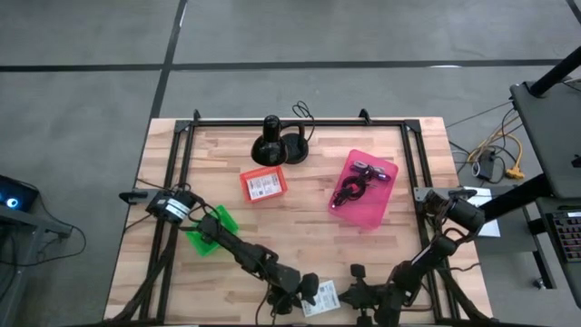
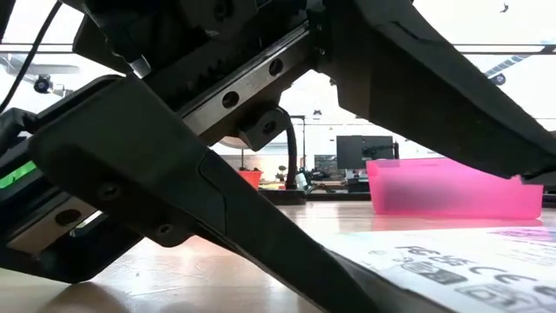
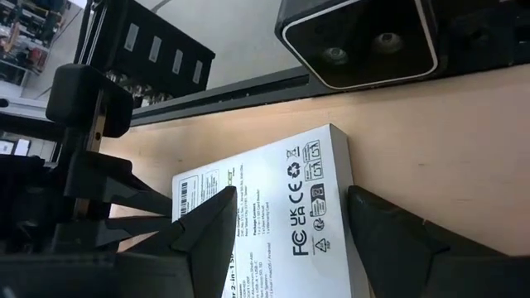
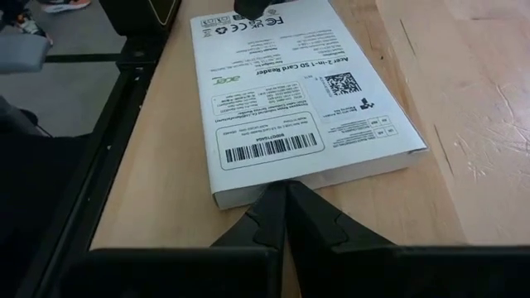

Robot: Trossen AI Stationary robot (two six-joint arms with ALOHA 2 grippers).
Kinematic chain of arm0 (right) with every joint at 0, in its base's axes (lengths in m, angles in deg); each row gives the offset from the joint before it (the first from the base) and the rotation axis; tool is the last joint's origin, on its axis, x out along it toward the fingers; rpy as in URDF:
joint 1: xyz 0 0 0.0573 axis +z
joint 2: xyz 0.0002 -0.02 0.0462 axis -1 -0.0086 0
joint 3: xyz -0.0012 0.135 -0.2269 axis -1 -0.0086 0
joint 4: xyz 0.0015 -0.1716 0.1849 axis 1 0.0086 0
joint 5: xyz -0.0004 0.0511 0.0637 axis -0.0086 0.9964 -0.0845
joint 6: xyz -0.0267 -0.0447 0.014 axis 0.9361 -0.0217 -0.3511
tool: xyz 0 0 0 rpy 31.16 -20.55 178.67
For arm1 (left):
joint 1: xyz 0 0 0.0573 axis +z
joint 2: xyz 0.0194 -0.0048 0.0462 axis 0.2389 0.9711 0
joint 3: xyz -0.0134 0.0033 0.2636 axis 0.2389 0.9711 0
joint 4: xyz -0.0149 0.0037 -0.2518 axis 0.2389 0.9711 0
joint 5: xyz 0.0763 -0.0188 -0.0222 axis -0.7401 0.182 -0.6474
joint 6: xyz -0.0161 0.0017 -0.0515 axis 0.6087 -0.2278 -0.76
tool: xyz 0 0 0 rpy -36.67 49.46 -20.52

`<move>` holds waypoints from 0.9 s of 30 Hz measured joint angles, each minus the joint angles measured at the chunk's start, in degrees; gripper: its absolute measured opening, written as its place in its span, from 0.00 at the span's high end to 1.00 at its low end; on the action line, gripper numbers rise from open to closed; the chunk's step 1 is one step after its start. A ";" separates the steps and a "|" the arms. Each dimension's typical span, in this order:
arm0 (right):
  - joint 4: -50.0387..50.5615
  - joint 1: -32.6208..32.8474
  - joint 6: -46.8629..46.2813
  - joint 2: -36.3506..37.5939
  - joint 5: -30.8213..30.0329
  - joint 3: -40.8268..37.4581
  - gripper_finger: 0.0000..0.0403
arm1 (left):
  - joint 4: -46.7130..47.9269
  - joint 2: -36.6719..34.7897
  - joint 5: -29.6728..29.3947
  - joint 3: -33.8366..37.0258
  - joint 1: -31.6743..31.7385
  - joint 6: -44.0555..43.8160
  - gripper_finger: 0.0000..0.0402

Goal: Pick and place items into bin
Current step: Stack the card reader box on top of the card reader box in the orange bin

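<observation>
Down at the six o'clock edge of the surface (image 1: 300, 232), the left pincer (image 3: 286, 223) is partly open, one finger on either side of the white printed box (image 3: 273, 207), which lies flat. The right pincer (image 4: 287, 217) is clenched tight, its tips at the box's near edge. Up around one o'clock sits the pink bin (image 1: 363, 188), already holding dark items. An orange bin with a white printed box in it lies near centre.

Dark jointed arms, plain black wrists
</observation>
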 joint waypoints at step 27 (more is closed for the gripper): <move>-9.52 -0.78 8.80 -0.09 1.46 0.03 0.98 | 0.52 -1.46 -28.49 0.50 2.03 -0.09 0.48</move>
